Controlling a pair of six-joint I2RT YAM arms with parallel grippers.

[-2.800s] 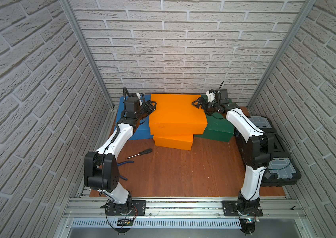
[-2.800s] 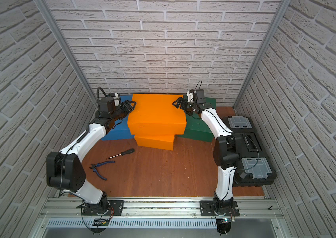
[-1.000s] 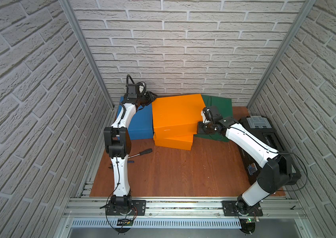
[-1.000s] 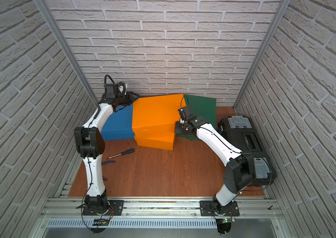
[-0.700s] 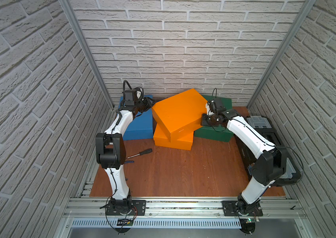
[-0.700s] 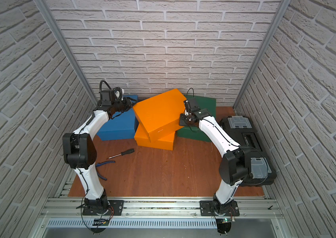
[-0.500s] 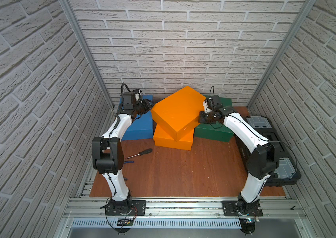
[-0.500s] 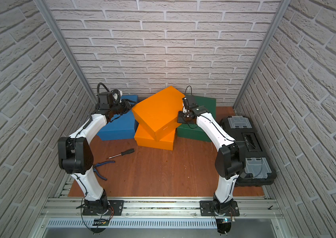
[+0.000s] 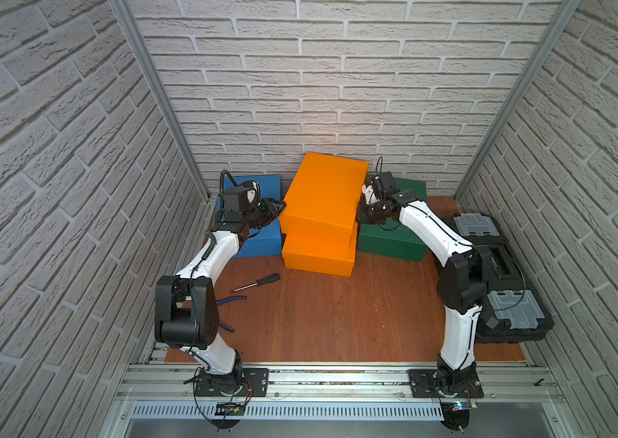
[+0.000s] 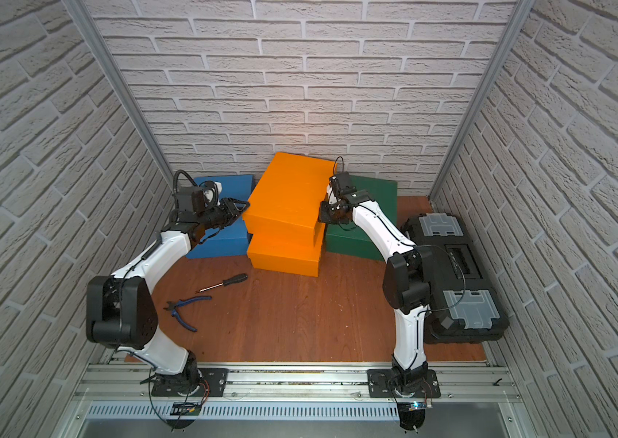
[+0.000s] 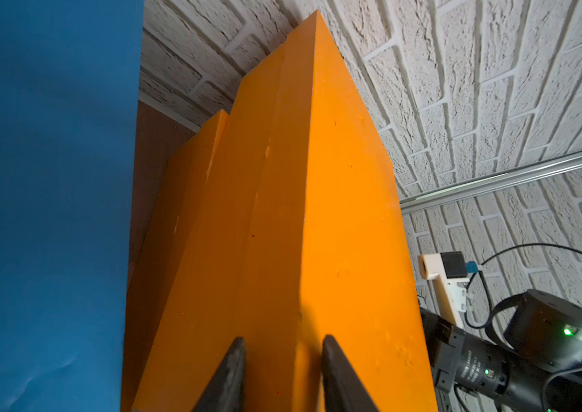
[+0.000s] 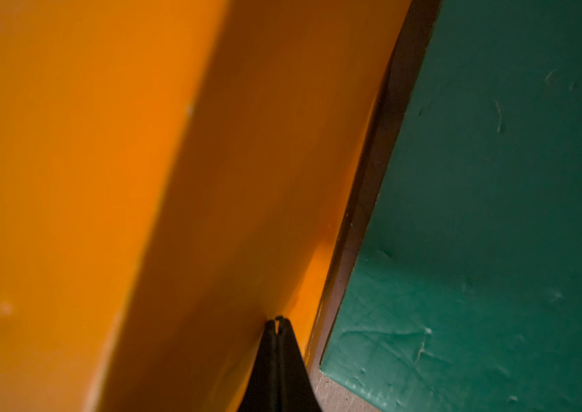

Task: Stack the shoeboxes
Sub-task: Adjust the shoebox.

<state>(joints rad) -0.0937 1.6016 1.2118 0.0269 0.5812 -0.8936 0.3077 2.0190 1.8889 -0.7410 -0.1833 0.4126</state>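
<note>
The upper orange shoebox (image 9: 322,193), a plain matte lidded rectangle, lies on the lower orange shoebox (image 9: 317,254) of the same make, at the back of the wooden floor (image 9: 337,314) near the brick wall. In both top views it sits a little twisted out of line with the one beneath, so I judge this step to be squaring it up, not a fresh lift.

That is why I have it between both tools. My left gripper (image 9: 276,206) is at its near left corner. In the left wrist view the fingers (image 11: 332,356) stand a narrow way apart astride the long top edge, one over the lid and one along the side. Whether they truly pinch or only cradle that edge I cannot tell. My right gripper (image 12: 278,319) is closed to a single point and pressed low on the opposite wall, about where the two orange boxes meet. Closed, it makes a firm pusher and fits the slim gap beside the dark green shoebox (image 12: 496,214).

The blue shoebox (image 9: 262,242) rests on the floor just beside the pile on my left and the green one on my right, neither stacked yet. I reckon two placements remain.

A black-handled screwdriver (image 9: 258,282), blue-handled pliers (image 10: 184,309) and a black toolbox with grey clips (image 9: 504,273) lie well clear.
</note>
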